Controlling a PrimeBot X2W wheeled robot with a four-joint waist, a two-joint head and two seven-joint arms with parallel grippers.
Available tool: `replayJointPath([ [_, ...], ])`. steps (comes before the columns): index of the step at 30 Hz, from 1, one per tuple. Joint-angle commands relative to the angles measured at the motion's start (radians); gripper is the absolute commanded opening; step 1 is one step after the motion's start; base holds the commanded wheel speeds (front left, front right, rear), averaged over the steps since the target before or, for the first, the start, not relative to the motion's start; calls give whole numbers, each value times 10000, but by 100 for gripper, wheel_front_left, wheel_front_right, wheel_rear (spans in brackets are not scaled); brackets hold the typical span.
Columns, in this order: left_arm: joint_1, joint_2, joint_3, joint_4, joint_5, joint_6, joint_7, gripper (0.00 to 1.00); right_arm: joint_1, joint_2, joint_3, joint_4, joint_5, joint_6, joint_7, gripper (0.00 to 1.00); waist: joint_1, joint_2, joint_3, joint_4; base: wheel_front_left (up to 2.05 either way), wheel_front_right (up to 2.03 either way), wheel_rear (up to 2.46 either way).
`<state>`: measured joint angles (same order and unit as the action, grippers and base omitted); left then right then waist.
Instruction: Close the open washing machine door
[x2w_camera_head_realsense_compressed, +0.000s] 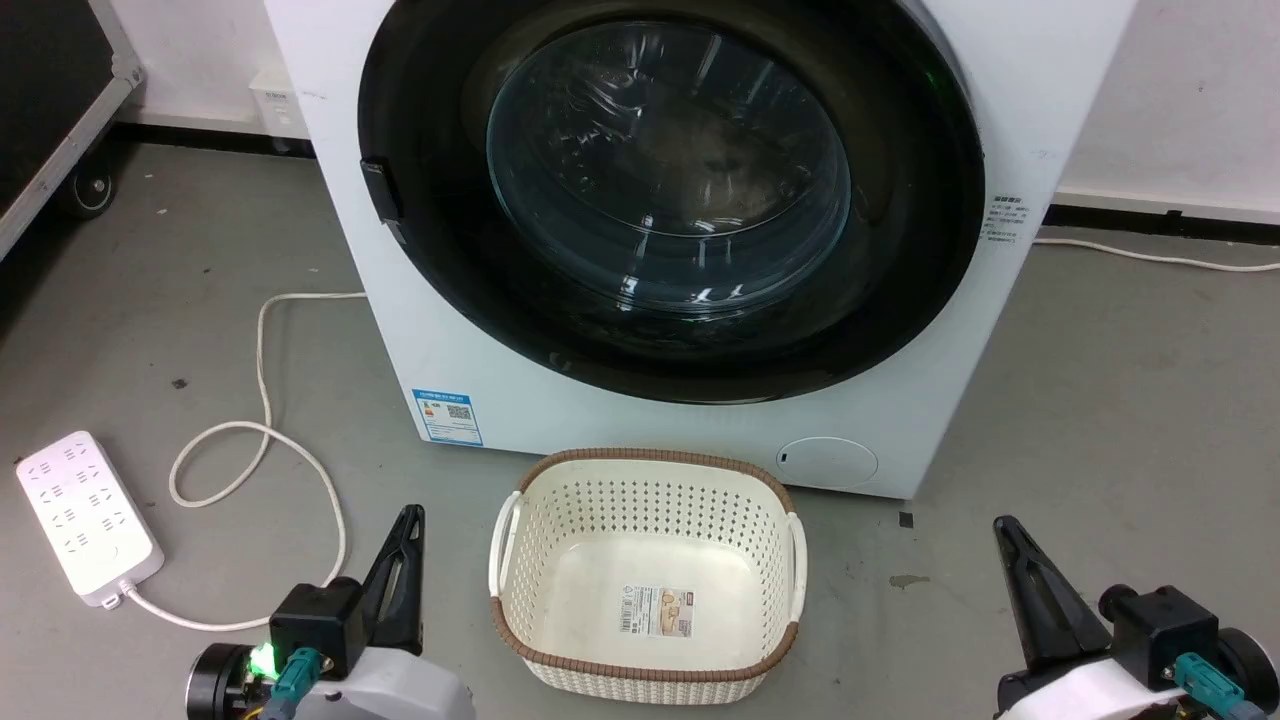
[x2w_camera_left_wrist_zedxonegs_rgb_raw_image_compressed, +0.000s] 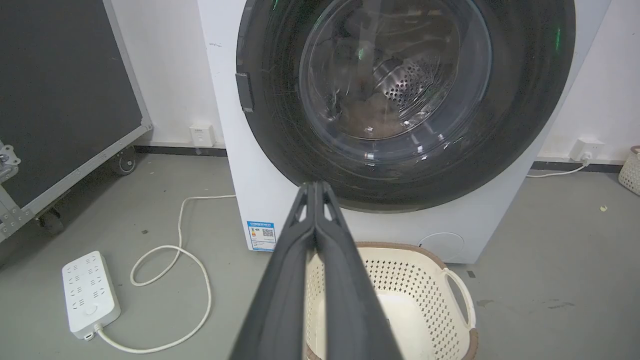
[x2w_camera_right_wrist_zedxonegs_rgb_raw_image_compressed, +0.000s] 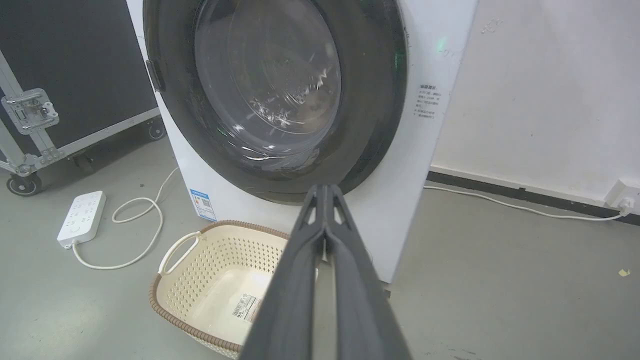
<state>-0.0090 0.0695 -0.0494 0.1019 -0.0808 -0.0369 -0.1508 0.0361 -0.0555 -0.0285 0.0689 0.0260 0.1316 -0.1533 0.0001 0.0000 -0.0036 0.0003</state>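
Status, left of frame to right in the head view: power strip (x2w_camera_head_realsense_compressed: 88, 518) and its cord lie on the floor, lower left. Left gripper (x2w_camera_head_realsense_compressed: 408, 522) sits at lower left, fingers pressed together, holding nothing, well apart from the machine. Laundry basket (x2w_camera_head_realsense_compressed: 650, 456) is bottom centre, just in front of the washing machine (x2w_camera_head_realsense_compressed: 480, 380). The washing machine door (x2w_camera_head_realsense_compressed: 668, 190) fills the upper centre and looks seated flush against the front. No gap shows at the latch side (x2w_camera_head_realsense_compressed: 381, 190) in any view. Right gripper (x2w_camera_head_realsense_compressed: 1006, 532) is at lower right, fingers together, empty. My read: closing looks done. At most a latch check is left, with a closed-finger push on the rim's left edge, reaching over the basket.
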Motion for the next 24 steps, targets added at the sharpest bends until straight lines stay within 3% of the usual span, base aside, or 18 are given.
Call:
replayJointPath([
  [1,39,-45,34,-76,92,51,52,0,-127,22,10,-83,-53,-4,71,0,-1,0,1,0,0,0,0],
  [24,55,-90,176,-368,313,149,501,0,-199,31,95,-270,-117,-6,523,0,-1,0,12,-1,0,0,0],
])
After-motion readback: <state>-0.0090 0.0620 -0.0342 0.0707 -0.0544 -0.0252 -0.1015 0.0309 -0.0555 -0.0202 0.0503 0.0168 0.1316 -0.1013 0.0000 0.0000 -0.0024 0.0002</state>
